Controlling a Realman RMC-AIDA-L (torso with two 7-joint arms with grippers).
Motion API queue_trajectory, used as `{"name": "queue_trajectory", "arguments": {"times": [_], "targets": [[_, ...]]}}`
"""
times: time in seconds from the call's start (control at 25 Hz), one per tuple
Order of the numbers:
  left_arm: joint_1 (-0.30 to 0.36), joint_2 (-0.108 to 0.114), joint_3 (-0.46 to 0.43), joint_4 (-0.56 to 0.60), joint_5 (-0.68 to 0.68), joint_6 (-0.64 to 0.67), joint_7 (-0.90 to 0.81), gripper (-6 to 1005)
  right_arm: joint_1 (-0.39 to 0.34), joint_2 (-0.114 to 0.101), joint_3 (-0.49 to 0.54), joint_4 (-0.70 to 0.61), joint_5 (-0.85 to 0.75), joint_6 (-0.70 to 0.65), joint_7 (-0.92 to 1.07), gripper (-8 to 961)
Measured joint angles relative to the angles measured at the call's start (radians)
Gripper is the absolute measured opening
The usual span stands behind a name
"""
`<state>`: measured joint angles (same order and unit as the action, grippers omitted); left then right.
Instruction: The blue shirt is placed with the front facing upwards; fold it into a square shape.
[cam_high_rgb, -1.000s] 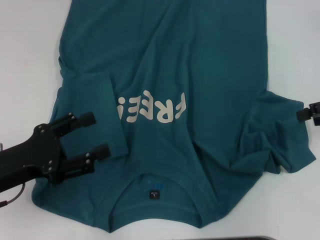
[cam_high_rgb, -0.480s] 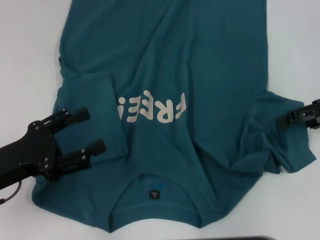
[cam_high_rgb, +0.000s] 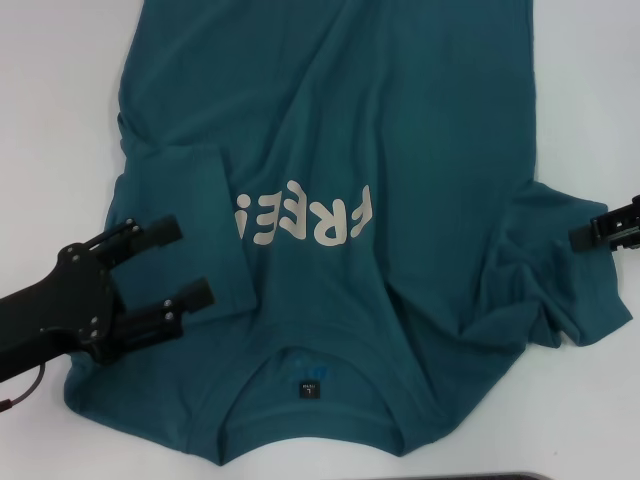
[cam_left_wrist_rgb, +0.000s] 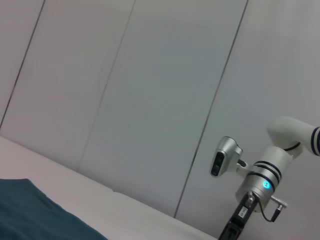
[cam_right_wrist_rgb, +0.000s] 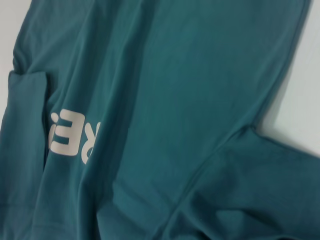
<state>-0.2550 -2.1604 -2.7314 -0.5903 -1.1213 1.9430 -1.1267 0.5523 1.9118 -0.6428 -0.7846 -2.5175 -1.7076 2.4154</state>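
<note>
Blue shirt (cam_high_rgb: 400, 150) lies front-up on the white table (cam_high_rgb: 50, 90), collar nearest the robot. Left gripper (cam_high_rgb: 180, 262) hangs with fingers spread, the folded-in left sleeve (cam_high_rgb: 185, 215) directly beneath them. Right gripper (cam_high_rgb: 585, 235) sits at the rumpled right sleeve (cam_high_rgb: 550, 290); its finger state can't be told.

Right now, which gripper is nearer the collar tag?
Left. The left gripper is open over the folded-in sleeve, some way from the collar tag; the right gripper sits at the shirt's far sleeve edge.

One blue shirt (cam_high_rgb: 400, 150), one white table (cam_high_rgb: 50, 90), and two grippers (left (cam_high_rgb: 180, 262), right (cam_high_rgb: 580, 238)).
</note>
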Motion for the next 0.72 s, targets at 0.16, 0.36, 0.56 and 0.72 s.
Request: {"name": "queue_trajectory", "arguments": {"times": [0.16,0.36,0.56,0.72], "targets": [[0.002,0.001,-0.01,0.0,0.0,0.0,0.0,873,0.003,0.004,-0.003,0.003,-0.012,0.001,-0.001,521],[-0.001,0.001,-0.012,0.0,-0.001,0.003,0.001,874,-0.001,0.003,-0.004,0.0,-0.015,-0.003,0.003,236],[-0.003,0.001,-0.015,0.0,-0.002,0.006,0.0,874,-0.007,0.0,-0.016,-0.003,-0.017,-0.016,0.002,75],[0.001,0.0,-0.023,0.0,-0.002,0.008,-0.004,873,-0.011,-0.033,-0.006,-0.008,-0.017,-0.027,0.013,13]]}}
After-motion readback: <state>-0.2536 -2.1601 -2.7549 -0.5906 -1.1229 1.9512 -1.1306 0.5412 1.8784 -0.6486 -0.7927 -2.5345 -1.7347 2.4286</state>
